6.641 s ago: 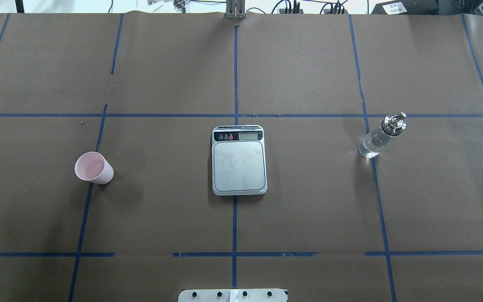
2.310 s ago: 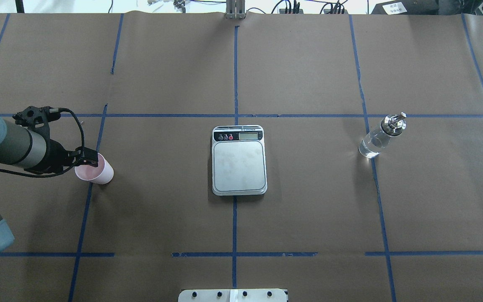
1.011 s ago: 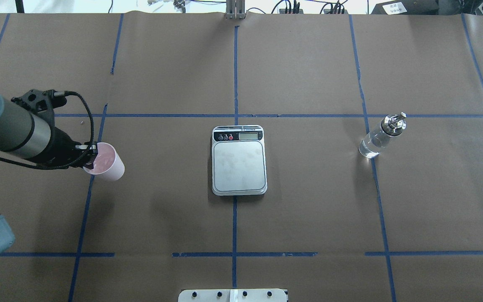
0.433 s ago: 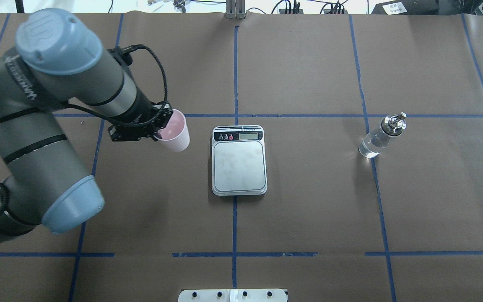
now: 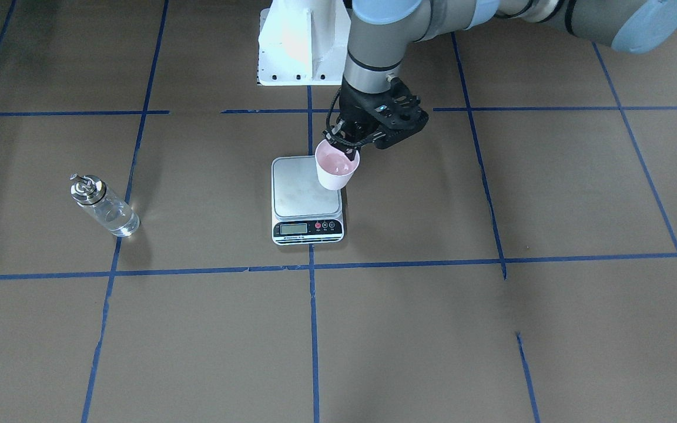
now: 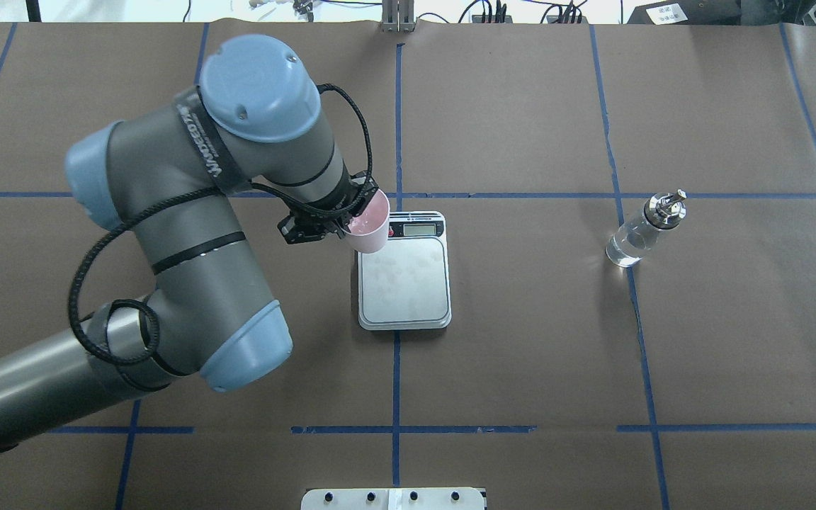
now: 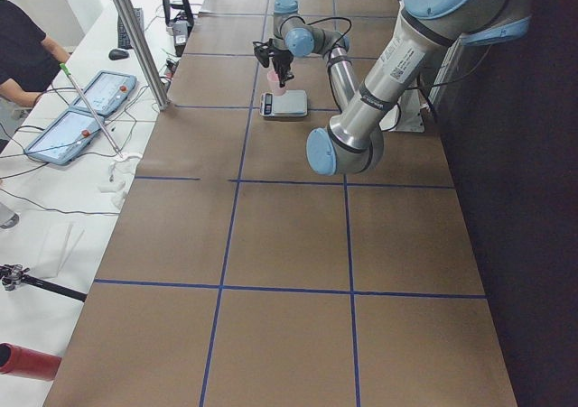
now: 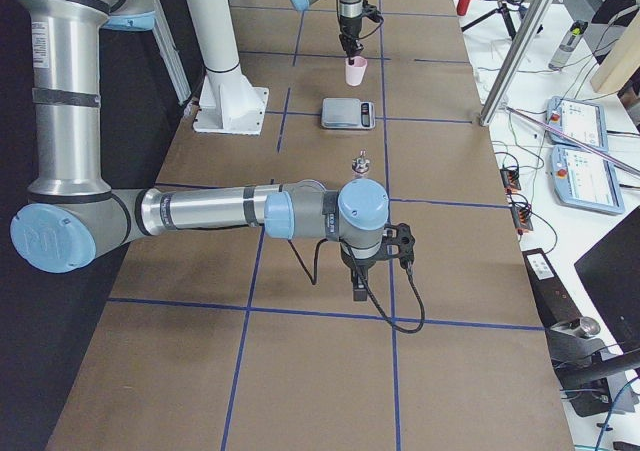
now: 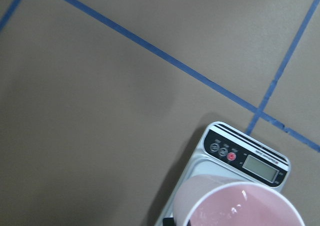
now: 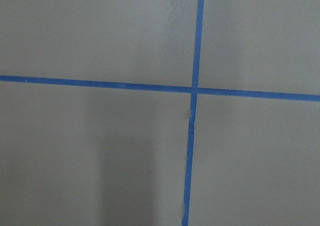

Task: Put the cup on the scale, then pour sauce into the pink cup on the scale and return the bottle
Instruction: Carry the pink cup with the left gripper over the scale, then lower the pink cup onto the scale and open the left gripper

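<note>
**Item under inspection.** The cup (image 6: 369, 227) is small, pale pink, tapered and without a handle. Its inside is a deeper pink and glossy, and it is upright with the mouth upward. It carries no print or label.

**Position.** The cup hangs clear of the table at the robot's-left edge of the scale (image 6: 404, 280). The overhead and front views disagree on which corner it overlaps. It does not rest on the platform.

**Grip.** The left gripper (image 6: 351, 212) is clamped on the cup's rim. The right gripper (image 8: 357, 289) hangs over bare paper, and its fingers are spread wide open.

**Other task items.** The scale has a brushed steel platform and a white body. Its black strip holds two dark buttons, one red button and a grey display. The bottle (image 6: 638, 237), clear glass with a silver cap, stands upright well to the scale's right.

**Writing.** The white lettering on the left arm's shell and the small print by the scale's buttons are illegible. No digits can be read on the display.
</note>
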Robot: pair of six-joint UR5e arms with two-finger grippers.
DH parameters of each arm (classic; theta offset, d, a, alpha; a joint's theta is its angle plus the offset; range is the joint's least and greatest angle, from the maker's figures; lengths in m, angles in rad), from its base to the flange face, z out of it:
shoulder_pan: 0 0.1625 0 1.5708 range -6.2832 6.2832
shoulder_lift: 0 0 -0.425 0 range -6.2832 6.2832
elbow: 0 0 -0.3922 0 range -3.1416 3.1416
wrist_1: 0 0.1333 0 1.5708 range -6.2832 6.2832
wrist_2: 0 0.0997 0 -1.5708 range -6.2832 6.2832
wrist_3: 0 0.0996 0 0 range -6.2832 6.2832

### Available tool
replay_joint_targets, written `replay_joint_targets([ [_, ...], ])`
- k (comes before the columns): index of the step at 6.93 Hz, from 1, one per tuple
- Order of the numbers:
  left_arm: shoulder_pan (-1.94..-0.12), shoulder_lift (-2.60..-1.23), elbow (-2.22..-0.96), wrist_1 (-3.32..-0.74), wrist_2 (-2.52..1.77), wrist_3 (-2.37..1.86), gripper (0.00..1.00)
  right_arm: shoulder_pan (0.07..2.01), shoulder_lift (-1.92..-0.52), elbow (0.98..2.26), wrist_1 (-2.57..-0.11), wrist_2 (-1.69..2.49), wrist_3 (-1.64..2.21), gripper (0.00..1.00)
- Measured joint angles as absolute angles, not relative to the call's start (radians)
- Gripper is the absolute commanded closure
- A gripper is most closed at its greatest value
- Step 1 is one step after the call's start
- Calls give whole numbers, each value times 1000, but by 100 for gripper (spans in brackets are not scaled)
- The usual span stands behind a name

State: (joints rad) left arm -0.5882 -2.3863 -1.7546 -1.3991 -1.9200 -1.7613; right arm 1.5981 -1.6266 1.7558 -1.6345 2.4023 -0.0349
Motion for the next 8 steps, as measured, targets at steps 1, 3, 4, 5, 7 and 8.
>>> replay_joint_targets([
  [1,-564,-2410,-1706,-1441,-1897,-1807,100,1598,-1628,1758,-1632,2395,-36,0],
  [3,-526,-2440,-1620,-1502,-1849,-1853,100,1597,-1635,1765,-1629,2390,-36,0],
  [4,-517,-2441,-1606,-1515,-1836,-1859,100,1597,-1637,1771,-1628,2389,-36,0],
  [5,-513,-2437,-1602,-1519,-1831,-1860,100,1597,-1635,1774,-1628,2389,-36,0],
  [7,-511,-2431,-1607,-1519,-1830,-1859,100,1597,-1630,1776,-1629,2392,-35,0],
  [8,-511,-2420,-1614,-1519,-1830,-1856,100,1597,-1628,1776,-1629,2393,-35,0],
])
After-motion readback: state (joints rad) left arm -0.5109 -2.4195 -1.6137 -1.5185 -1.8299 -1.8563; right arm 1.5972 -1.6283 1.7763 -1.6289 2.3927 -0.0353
